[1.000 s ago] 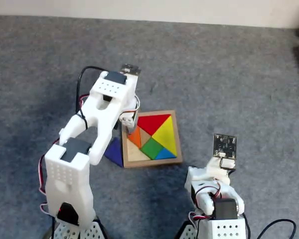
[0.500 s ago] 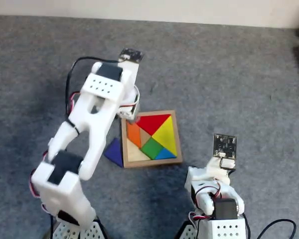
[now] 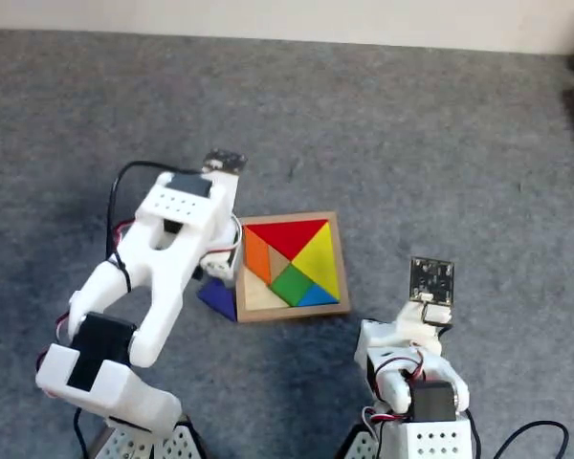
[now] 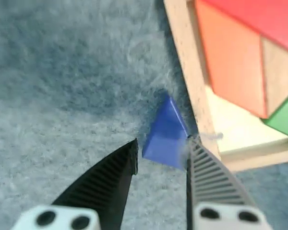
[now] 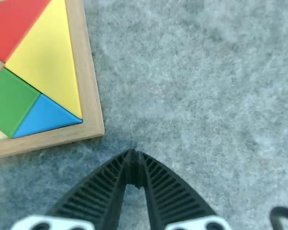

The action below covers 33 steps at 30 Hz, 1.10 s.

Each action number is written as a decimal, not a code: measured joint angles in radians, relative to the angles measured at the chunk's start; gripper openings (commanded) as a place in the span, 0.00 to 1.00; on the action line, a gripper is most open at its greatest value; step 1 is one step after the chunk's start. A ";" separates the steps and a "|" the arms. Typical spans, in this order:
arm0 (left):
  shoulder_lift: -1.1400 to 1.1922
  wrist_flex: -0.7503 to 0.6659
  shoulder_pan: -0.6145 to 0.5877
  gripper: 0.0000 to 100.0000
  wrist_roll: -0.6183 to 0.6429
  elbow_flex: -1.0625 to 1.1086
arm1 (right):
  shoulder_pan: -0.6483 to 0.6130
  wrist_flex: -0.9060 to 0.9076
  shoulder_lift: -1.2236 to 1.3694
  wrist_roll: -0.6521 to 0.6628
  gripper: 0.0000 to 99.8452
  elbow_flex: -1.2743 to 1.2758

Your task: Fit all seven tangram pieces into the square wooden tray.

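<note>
The square wooden tray (image 3: 342, 263) lies mid-table holding red, yellow, orange, green and light-blue pieces, with a bare corner (image 3: 253, 294) at its near left. A dark blue triangle (image 3: 218, 295) lies on the carpet against the tray's left edge. My left gripper (image 4: 161, 151) hovers open right over the dark blue triangle (image 4: 166, 135), one finger on each side of it, beside the tray (image 4: 183, 62). My right gripper (image 5: 133, 162) is shut and holds nothing, on the carpet just off the tray's near right corner (image 5: 92, 117).
Grey carpet covers the table all round the tray. The right arm's base (image 3: 416, 397) sits folded at the near right. A pale wall strip runs along the far edge.
The left arm drew back from over the tray's left side toward the near left, uncovering the orange piece, and now stands over the dark blue triangle. The right arm kept still.
</note>
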 measured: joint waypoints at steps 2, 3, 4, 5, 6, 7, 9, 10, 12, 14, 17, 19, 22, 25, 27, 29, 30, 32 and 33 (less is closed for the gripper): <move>0.000 -0.043 0.000 0.17 0.000 0.040 | 0.000 0.000 0.000 0.000 0.01 0.000; -0.002 -0.061 0.000 0.17 0.000 0.055 | 0.000 0.000 0.000 0.000 0.01 0.000; -0.005 -0.075 0.000 0.18 0.000 0.064 | 0.000 0.000 0.000 0.000 0.01 0.000; -0.008 -0.083 0.002 0.19 0.000 0.071 | 0.000 0.000 0.000 0.000 0.01 0.000; -0.012 -0.087 0.002 0.21 0.000 0.077 | 0.000 0.000 0.000 0.000 0.01 0.000; -0.015 -0.091 0.002 0.24 0.000 0.084 | 0.000 0.000 0.000 0.000 0.01 0.000; -0.017 -0.100 -0.005 0.27 0.005 0.104 | 0.000 0.000 0.000 0.000 0.01 0.000; -0.017 -0.103 -0.006 0.28 0.005 0.120 | 0.000 0.000 0.000 0.000 0.01 0.000; -0.015 -0.101 -0.006 0.28 0.005 0.161 | 0.000 0.000 0.000 0.000 0.01 0.000; -0.015 -0.101 -0.006 0.28 0.005 0.180 | 0.000 0.000 0.000 0.000 0.01 0.000; -0.015 -0.101 -0.006 0.24 0.005 0.184 | 0.000 0.000 0.000 0.000 0.01 0.000; -0.017 -0.103 -0.006 0.19 0.005 0.192 | 0.000 0.000 0.000 0.000 0.01 0.000; -0.018 -0.109 0.003 0.12 0.002 0.190 | 0.000 0.000 0.000 0.000 0.01 0.000; -0.021 -0.123 0.008 0.07 -0.006 0.190 | 0.000 0.000 0.000 0.000 0.01 0.000; -0.023 -0.123 0.006 0.05 -0.005 0.190 | 0.000 0.000 0.000 0.000 0.01 0.000; -0.023 -0.123 0.006 0.04 -0.008 0.192 | 0.000 0.000 0.000 0.000 0.01 0.000; -0.023 -0.123 0.005 0.04 -0.008 0.192 | 0.000 0.000 0.000 0.000 0.01 0.000; -0.023 -0.123 0.005 0.04 -0.009 0.192 | 0.000 0.000 0.000 0.000 0.01 0.000; -0.023 -0.123 0.005 0.04 -0.014 0.192 | 0.000 0.000 0.000 0.000 0.01 0.000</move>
